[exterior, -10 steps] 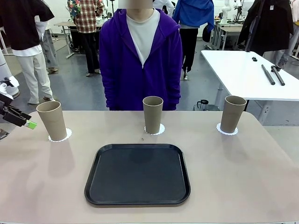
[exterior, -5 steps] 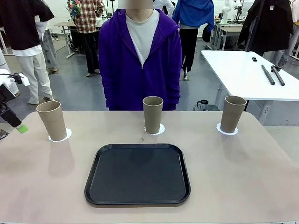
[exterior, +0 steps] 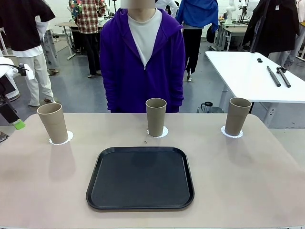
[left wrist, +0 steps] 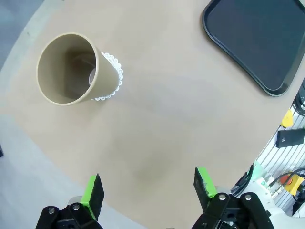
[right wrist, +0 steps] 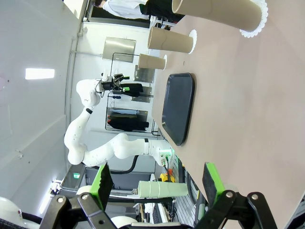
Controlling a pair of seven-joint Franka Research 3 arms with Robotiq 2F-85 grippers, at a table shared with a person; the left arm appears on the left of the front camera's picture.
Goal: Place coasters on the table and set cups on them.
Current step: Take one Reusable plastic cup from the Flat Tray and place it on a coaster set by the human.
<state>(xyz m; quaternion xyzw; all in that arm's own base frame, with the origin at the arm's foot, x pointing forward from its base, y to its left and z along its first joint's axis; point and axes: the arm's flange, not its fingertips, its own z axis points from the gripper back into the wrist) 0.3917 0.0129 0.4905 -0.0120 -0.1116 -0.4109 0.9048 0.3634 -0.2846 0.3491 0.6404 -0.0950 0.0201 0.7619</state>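
Observation:
Three tan cups stand upright on the beige table (exterior: 248, 181), each on a white lacy coaster: the left cup (exterior: 53, 122) on its coaster (exterior: 66, 139), the middle cup (exterior: 156, 117), and the right cup (exterior: 237, 116). My left gripper (exterior: 17, 124) hangs at the table's far left edge, clear of the left cup. In the left wrist view it (left wrist: 147, 188) is open above bare tabletop, with the cup (left wrist: 71, 69) and its coaster (left wrist: 112, 78) farther off. My right gripper (right wrist: 157, 183) is open and holds nothing; the nearest cup (right wrist: 217, 12) stands well away.
A black tray (exterior: 140, 178) lies in the table's middle near the front edge, with nothing on it. A person in a purple jacket (exterior: 143, 57) stands at the far side behind the middle cup. A white table (exterior: 252, 71) with black rods stands at the back right.
My left gripper has drawn back to the left and risen slightly, away from the left cup. Cups, coasters and tray have not moved.

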